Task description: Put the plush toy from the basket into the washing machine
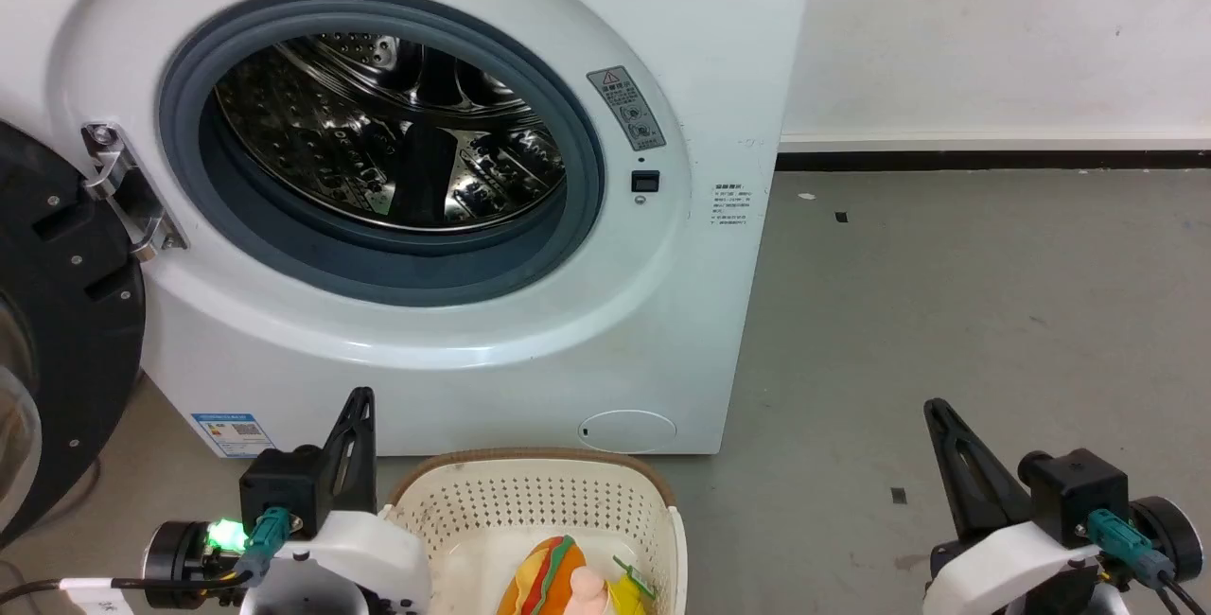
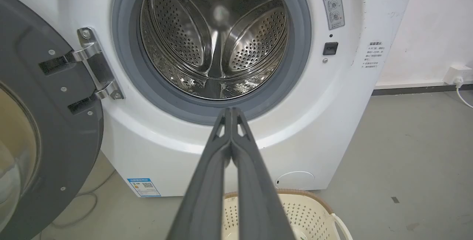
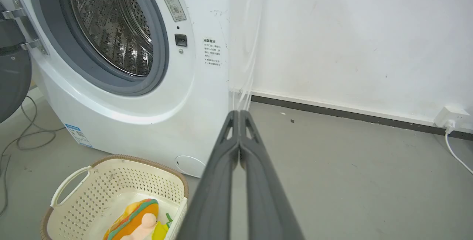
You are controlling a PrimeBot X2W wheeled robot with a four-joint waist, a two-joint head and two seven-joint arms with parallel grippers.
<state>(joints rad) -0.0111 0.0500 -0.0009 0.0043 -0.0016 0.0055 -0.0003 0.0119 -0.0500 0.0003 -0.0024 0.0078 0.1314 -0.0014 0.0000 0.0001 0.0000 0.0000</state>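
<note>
Lying in the basket [image 1: 530,492] before the open washing machine [image 1: 454,360], the plush toy [image 1: 568,582] sits ungrasped; the left gripper [image 1: 359,399] and right gripper [image 1: 937,407] hover empty, fingers pressed together. Descending like that could shove the plush toy aside or catch the basket's rim.

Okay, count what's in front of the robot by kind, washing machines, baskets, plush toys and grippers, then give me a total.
washing machine: 1
basket: 1
plush toy: 1
grippers: 2, the left gripper and the right gripper
Total: 5
</note>
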